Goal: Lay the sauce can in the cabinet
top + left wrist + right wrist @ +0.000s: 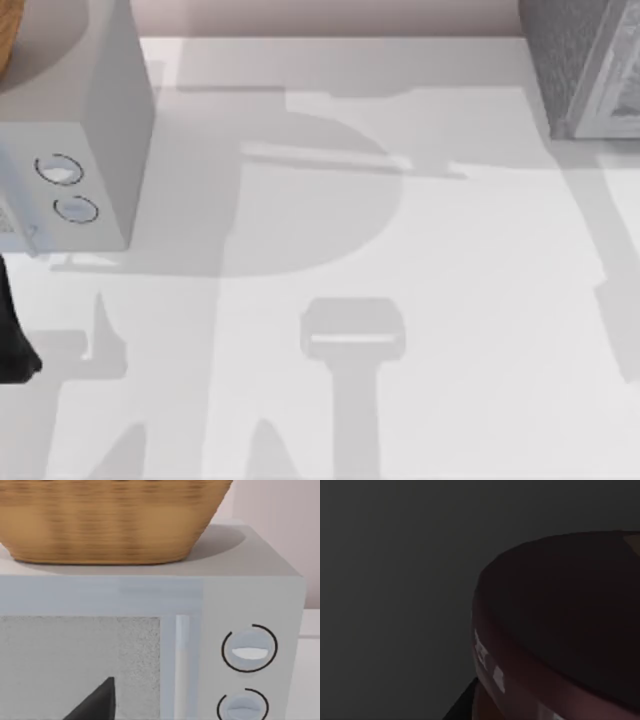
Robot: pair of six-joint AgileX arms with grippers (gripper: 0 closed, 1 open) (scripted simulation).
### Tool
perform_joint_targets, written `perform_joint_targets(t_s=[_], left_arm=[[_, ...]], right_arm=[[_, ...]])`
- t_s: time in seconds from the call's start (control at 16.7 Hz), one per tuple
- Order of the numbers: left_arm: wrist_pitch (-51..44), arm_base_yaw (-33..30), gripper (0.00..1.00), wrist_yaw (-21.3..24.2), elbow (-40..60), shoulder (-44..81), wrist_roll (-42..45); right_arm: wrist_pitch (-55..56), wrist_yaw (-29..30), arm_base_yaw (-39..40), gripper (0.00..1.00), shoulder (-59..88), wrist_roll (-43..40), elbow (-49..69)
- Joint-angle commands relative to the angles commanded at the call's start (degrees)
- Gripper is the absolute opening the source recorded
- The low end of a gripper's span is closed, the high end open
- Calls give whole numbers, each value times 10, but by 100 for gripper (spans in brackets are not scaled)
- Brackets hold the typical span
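Cabinet: the dark speckled cabinet [585,65] stood at the tabletop's [400,280] far right corner, its lighter framed front angled toward the right edge.
Sauce can: in our right wrist view, which was dark, we saw the maroon round top of the sauce can [560,625] close up against a dim grey surface; where it sat we could not tell.
Right gripper: we could not tell how its fingers stood.
Left arm: our left arm [15,340] hung at the tabletop's left edge, before the pale microwave [90,150] with two dials at the far left corner.
Left gripper: a dark fingertip [97,702] showed near the microwave's door; open or closed, we could not tell.
Basket: a woven basket [110,520] rested on the microwave's top.
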Motion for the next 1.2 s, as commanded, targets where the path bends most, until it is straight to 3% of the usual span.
perform_joint_targets(t_s=[0.06,0.84,1.2], left_arm=[[0,0,100,0,0,0,0],[0,0,100,0,0,0,0],[0,0,100,0,0,0,0]], right_arm=[[0,0,0,0,0,0,0],[0,0,0,98,0,0,0],[0,0,0,100,0,0,0]])
